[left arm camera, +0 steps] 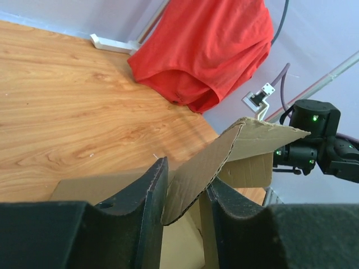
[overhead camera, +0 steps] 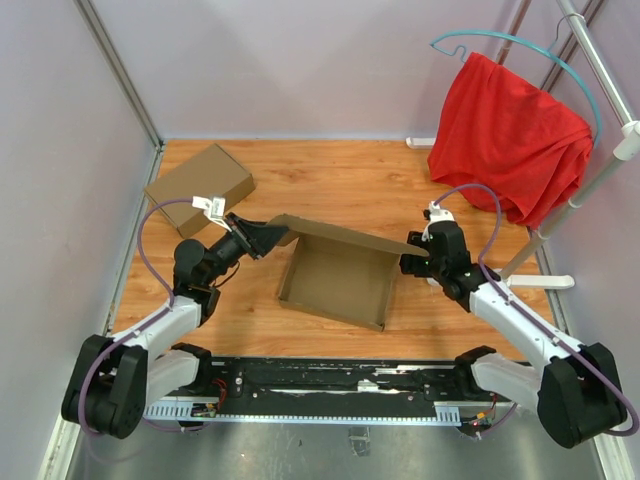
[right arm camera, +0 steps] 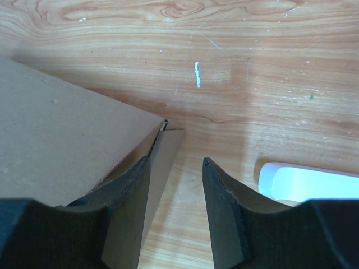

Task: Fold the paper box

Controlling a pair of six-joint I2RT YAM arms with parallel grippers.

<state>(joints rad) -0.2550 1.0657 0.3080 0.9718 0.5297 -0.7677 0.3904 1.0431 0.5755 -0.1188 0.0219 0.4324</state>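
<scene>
The paper box [overhead camera: 335,285] is a brown cardboard tray in the middle of the table, its lid [overhead camera: 350,238] raised along the far side. My left gripper [overhead camera: 262,238] is at the lid's left end. In the left wrist view, a rounded cardboard flap [left arm camera: 202,174] runs slanted between my left gripper's [left arm camera: 188,179] fingers, which are closed on it. My right gripper [overhead camera: 412,264] is at the lid's right end. In the right wrist view it [right arm camera: 175,162] is open, its left finger against the box's side flap [right arm camera: 162,162], with bare wood between the jaws.
A second, closed cardboard box [overhead camera: 200,180] lies at the back left. A red cloth [overhead camera: 510,130] hangs on a metal rack at the back right. The rack's white foot [right arm camera: 308,182] lies close to my right gripper. Grey walls enclose the table.
</scene>
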